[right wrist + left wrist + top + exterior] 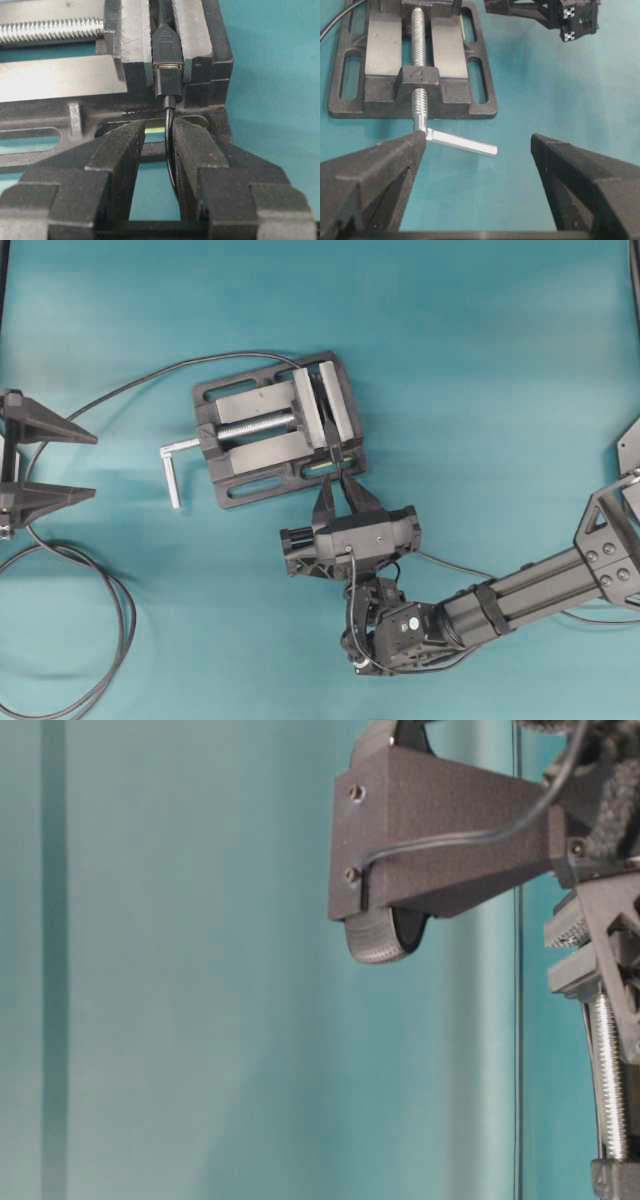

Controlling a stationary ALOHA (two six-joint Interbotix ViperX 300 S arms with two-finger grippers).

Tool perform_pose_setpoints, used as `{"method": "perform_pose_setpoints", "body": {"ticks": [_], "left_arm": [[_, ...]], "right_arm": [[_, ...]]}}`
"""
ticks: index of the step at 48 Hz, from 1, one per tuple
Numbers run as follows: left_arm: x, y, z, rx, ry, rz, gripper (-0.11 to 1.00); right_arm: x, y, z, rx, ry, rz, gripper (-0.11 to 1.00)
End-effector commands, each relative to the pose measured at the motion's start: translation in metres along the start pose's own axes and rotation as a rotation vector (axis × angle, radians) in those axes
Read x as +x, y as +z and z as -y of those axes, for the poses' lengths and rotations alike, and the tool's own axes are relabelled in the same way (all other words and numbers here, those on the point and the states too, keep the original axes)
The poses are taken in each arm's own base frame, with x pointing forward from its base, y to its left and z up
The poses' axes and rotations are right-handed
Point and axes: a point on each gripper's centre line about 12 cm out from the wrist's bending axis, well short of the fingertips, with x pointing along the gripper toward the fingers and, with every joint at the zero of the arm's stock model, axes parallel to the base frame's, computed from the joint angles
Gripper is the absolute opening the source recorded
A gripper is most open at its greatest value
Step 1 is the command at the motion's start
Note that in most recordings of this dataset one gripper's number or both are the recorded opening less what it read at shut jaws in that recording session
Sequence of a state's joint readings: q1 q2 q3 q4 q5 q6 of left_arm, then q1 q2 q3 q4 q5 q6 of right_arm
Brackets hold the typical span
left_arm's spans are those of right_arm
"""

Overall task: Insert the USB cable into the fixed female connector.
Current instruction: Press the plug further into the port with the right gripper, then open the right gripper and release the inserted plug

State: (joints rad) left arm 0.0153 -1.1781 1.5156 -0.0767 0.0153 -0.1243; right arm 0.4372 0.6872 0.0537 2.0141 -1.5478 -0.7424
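Teal table (480,360) under everything, matte and bare in the upper right of the overhead view. Grey metal vise (275,427) just left of centre there, crank (172,468) sticking out at its left, screw (418,45) bright down the middle in the left wrist view. Clamped between the vise blocks, top centre of the right wrist view, the connector (165,46) — and seated against its mouth, the plug (167,82) of the USB cable (171,150), a thin line of silvery metal showing at the joint. Cable running down from the plug, lying against the inner face of the right-hand finger (192,150).

Right gripper (159,145) just below the vise (its tips near the lower right corner in the overhead view), fingers parted a little, a clear gap beside the cable — loosened, not pinching. Left gripper (88,464) at the far left edge overhead, spread wide, holding nothing. Long looped cable (115,610) curling through the lower left, then arching over to the vise's top edge.
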Motion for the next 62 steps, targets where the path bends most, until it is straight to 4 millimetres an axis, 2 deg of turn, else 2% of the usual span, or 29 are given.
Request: {"method": "perform_pose_setpoints", "body": {"ticks": [1, 11, 20, 25, 36, 51, 62], "left_arm": [[0.001, 0.004, 0.0, -0.007, 0.001, 0.003, 1.0], [0.001, 0.004, 0.001, -0.008, 0.0, 0.005, 1.0], [0.001, 0.004, 0.0, -0.005, 0.001, 0.005, 1.0], [0.001, 0.004, 0.0, -0.008, 0.001, 0.005, 1.0], [0.001, 0.004, 0.001, -0.008, -0.001, 0.006, 1.0], [0.001, 0.004, 0.0, -0.007, 0.001, 0.006, 1.0], [0.001, 0.004, 0.001, -0.005, -0.001, 0.006, 1.0]], "right_arm": [[-0.01, 0.012, -0.006, 0.035, 0.023, -0.009, 0.31], [-0.011, 0.012, -0.006, 0.024, 0.026, -0.009, 0.38], [-0.015, 0.016, -0.004, 0.024, 0.033, -0.01, 0.6], [-0.018, 0.018, -0.002, 0.02, 0.04, -0.013, 0.68], [-0.034, 0.026, 0.008, -0.057, 0.076, -0.012, 0.69], [-0.062, 0.049, 0.008, -0.23, 0.146, -0.022, 0.7], [-0.066, 0.047, 0.019, -0.32, 0.158, -0.01, 0.76]]}}
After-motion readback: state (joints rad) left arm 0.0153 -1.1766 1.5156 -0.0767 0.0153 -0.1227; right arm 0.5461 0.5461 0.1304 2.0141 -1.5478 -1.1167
